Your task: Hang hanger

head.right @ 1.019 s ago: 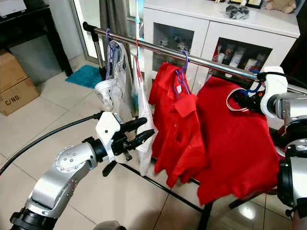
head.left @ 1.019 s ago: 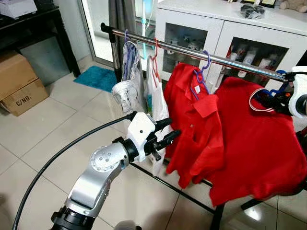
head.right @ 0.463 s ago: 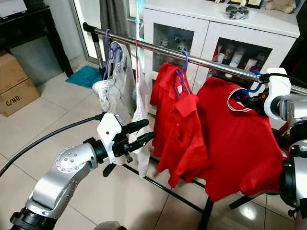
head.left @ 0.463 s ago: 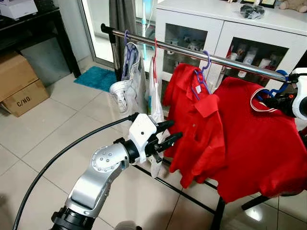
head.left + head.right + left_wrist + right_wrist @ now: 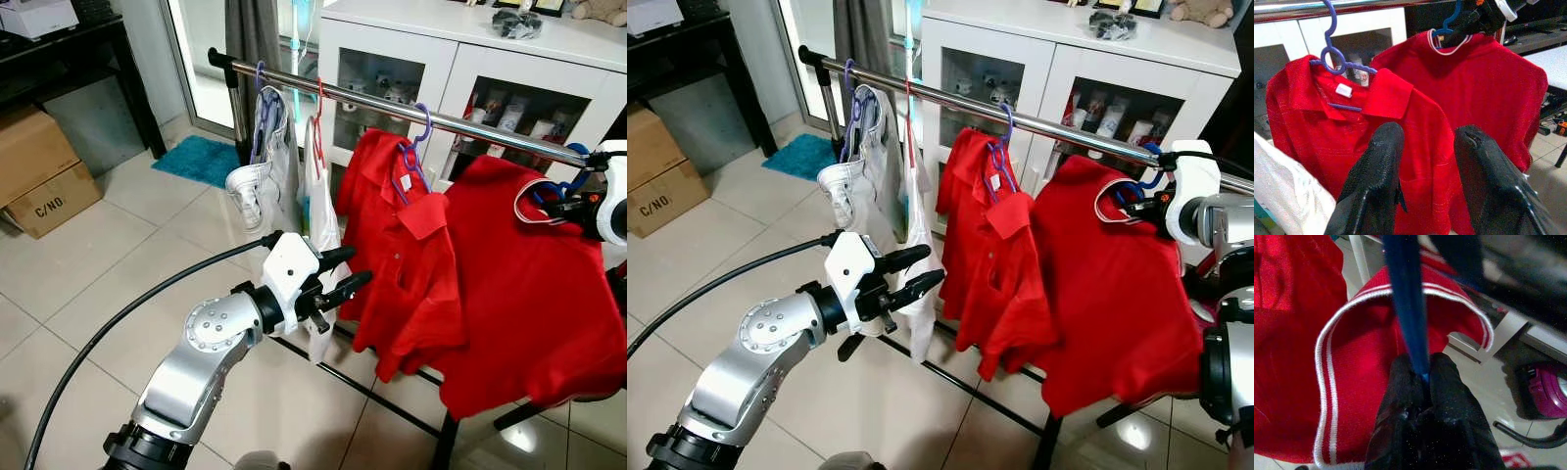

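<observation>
A chrome clothes rail [image 5: 392, 106] runs across the room in front of a white glass-door cabinet [image 5: 460, 69]. Several garments hang from it: a grey-and-white garment [image 5: 263, 157] near the far left end, a white one [image 5: 318, 206] next to it, then a red collared shirt [image 5: 402, 255] on a purple hanger [image 5: 416, 132].

At the right end, the right gripper [image 5: 1151, 206] holds a blue hanger [image 5: 1408, 308] carrying a larger red T-shirt [image 5: 529, 294] with white-striped neck trim. Its two black fingers are pinched tight on the hanger's neck, just below the hook. The hook sits right at the rail, though whether it rests on the bar is unclear. The grip near the hook likely lets the shirt hang freely below while the hook is guided onto the rail.

The left gripper [image 5: 338, 279] is raised in front of the garments, pointing toward the red collared shirt. Its fingers [image 5: 1376, 181] are spread apart, holding and touching nothing, apparently kept clear of the clothes.
</observation>
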`<state>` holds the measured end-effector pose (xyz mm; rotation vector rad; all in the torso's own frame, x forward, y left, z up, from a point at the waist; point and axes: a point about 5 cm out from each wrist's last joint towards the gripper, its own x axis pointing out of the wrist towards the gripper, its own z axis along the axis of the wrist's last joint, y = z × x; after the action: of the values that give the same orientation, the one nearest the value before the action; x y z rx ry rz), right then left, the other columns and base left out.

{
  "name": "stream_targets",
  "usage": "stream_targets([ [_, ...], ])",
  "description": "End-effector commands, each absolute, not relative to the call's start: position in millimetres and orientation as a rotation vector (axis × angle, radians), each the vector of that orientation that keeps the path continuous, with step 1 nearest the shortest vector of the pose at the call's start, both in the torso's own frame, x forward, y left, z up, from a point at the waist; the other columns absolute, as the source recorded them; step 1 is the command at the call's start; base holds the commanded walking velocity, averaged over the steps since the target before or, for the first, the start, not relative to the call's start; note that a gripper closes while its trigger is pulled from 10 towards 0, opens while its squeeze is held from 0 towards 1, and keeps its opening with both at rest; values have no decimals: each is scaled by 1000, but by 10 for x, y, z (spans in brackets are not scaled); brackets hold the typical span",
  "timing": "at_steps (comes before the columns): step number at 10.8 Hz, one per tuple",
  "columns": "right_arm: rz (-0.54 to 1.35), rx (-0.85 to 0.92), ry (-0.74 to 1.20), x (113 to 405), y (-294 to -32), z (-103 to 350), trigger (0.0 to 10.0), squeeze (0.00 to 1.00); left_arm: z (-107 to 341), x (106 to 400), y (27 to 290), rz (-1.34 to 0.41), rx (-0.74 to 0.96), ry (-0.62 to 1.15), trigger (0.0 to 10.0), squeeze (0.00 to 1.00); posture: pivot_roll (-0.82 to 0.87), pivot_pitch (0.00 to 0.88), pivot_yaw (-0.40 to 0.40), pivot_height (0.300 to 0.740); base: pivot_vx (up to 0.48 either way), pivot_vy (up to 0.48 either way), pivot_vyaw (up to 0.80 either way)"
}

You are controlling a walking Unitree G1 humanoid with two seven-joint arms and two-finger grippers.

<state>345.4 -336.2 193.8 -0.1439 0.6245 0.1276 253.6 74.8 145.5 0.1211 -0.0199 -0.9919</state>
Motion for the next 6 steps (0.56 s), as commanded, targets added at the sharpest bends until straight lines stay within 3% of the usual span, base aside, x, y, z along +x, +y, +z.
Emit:
stream_targets([
  [1, 128, -145, 602, 3439, -3397, 1971, 0, 0, 1506, 2545, 734, -1004, 134, -40, 10000, 0, 80, 0, 0, 740, 0, 0, 0],
  [6, 179, -136, 573, 3432, -3372, 2012, 0, 0, 1515, 2554, 739, -1000, 134, -42, 10000, 0, 83, 0, 1, 740, 0, 0, 0],
])
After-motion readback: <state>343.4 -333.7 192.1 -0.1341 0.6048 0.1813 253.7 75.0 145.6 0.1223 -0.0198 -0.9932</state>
